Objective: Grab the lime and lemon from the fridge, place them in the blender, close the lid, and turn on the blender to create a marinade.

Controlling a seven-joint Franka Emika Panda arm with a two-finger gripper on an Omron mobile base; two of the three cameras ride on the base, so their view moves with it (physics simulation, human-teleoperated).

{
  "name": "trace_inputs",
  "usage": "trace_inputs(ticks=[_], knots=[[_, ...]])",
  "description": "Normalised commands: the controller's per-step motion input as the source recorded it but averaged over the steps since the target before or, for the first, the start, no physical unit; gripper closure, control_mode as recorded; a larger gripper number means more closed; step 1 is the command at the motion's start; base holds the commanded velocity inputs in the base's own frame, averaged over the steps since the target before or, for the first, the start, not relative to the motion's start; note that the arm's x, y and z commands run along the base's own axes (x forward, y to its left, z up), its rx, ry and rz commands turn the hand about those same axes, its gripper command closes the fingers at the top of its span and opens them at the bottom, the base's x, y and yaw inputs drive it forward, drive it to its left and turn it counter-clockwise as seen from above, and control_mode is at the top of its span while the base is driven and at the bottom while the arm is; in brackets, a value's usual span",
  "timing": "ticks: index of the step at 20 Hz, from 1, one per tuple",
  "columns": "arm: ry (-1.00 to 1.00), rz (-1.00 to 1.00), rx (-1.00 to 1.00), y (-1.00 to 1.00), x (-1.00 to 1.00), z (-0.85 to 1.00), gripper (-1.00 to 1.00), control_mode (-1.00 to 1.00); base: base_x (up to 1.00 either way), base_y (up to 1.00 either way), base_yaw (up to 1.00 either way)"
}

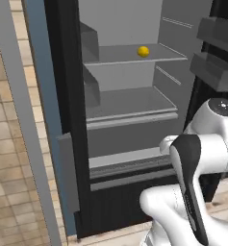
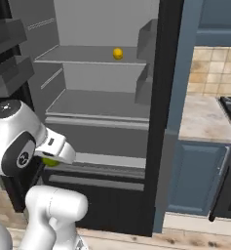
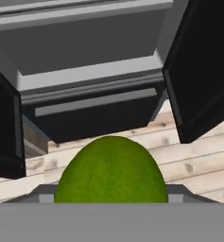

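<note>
Two fruits are showing: the lime [image 3: 111,170] is sitting right at the gripper [image 3: 111,201], bulking up between its fingers in the hand view, and the lemon [image 1: 143,51] is lying well above and beyond the gripper on an upper shelf [image 1: 134,56] of the open fridge [image 1: 130,120]. In the right base view a sliver of the lime [image 2: 50,161] is peeking out just under the white hand, in front of the fridge's lower section. The gripper is grasping the lime — the fruit is hanging clear of the wooden floor [image 3: 198,165], which is lying below it, with nothing else supporting it. The fingertips themselves are showing on either side of the fruit. Ahead of the gripper, the hand view is showing the fridge's grey lower ledge and dark base, with a black panel [image 3: 203,80] standing to the right. In the right base view, the lemon [image 2: 117,53] is resting alone near the shelf's middle — the lower shelf [image 2: 102,105] beneath it is lying between it and the gripper.
</note>
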Motion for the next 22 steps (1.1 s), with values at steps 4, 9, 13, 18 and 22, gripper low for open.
trace_inputs(ticks=[4, 9, 13, 18, 22], knots=[[0.0, 0.0, 0.0, 0.0, 0.0, 0.0, 1.0, 1.0, -1.0, 0.28, -0.45], [0.0, 0.0, 0.0, 0.0, 0.0, 0.0, 1.0, 1.0, -0.73, 0.14, -0.65], [0.0, 0.0, 0.0, 0.0, 0.0, 0.0, 1.0, 1.0, -0.42, 0.06, -0.76], [0.0, 0.0, 0.0, 0.0, 0.0, 0.0, 1.0, 1.0, -0.13, 0.02, -0.78], [0.0, 0.0, 0.0, 0.0, 0.0, 0.0, 1.0, 1.0, 0.0, 0.08, -0.77]])
